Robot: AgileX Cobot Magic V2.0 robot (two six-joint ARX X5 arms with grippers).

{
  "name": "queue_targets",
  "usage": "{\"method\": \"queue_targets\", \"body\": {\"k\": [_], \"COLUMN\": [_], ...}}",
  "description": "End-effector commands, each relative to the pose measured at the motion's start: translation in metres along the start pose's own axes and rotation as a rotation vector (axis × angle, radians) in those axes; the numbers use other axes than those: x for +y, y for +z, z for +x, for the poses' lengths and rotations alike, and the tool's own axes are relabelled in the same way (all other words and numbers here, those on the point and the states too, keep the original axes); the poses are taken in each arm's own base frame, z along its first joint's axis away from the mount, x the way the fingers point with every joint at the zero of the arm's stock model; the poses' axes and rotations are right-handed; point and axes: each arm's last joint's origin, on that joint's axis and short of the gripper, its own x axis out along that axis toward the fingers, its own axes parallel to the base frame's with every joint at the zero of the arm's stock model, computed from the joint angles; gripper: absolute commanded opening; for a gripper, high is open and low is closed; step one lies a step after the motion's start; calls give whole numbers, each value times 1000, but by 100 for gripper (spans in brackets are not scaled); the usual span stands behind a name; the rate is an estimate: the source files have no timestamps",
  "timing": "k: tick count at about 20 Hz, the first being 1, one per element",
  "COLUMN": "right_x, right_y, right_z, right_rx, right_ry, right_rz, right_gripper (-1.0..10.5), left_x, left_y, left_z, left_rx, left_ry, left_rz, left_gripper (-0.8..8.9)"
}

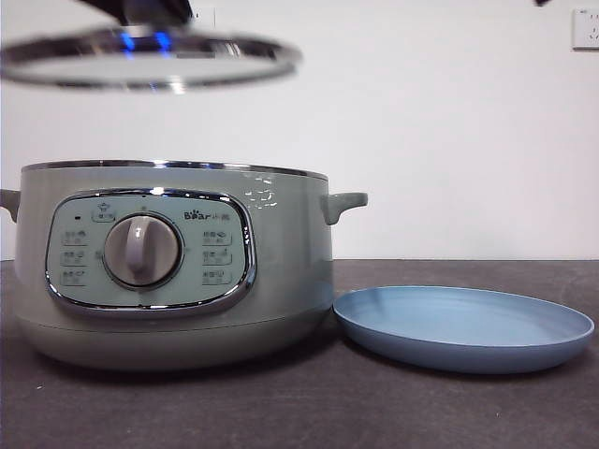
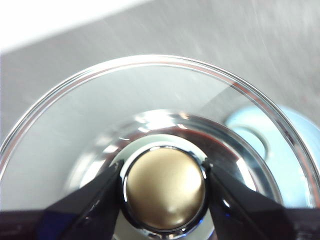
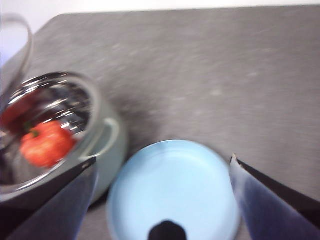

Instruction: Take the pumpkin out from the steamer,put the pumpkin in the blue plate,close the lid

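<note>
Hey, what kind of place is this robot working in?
Probably a lab bench staged as a kitchen: an electric steamer and a blue plate on a bare dark table, a plain white wall with one socket behind.

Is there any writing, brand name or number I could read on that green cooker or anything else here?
"Bear": brand name on the steamer control panel, upper right of the dial, followed by small characters too tiny to read.
Button labels either side of the dial: too small to read.
Bright marks on the steamer wall under the rim, right of the panel: unreadable, can't tell whether they are writing at all.
Blue plate, lid, wall socket: no writing visible.
</note>
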Motion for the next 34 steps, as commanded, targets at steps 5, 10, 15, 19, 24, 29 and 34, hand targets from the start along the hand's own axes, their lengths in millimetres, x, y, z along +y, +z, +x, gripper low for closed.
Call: {"method": "queue_targets", "body": {"k": [5, 10, 15, 19, 24, 29, 34], "right_x": [17, 47, 94, 137, 183, 201, 201], "right_y": [0, 4, 37, 61, 67, 39, 11], "right_z": [38, 78, 124, 160, 206, 243, 280], "right_rx": [88, 182, 274, 415, 481, 544, 599], "right_ry": [161, 297, 365, 337, 286, 302, 300], "right_rz": [-60, -166, -295, -456, -616, -720, -736], "right_gripper": [438, 469, 576, 572, 572, 567, 566], "left_x": [5, 10, 13, 13, 13, 13, 13], "left_y": [-3, -16, -32, -40, -41, -43, -43], "left_z": [-65, -109, -143, -149, -148, -148, -148], "left_rx": [-102, -161, -196, -153, -135, -121, -122], "left_ry": [148, 277, 352, 378, 377, 376, 375], "left_rz": [2, -15, -30, -27, -24, -24, -28], "left_gripper": [-8, -9, -9, -9, -9, -9, -9]}}
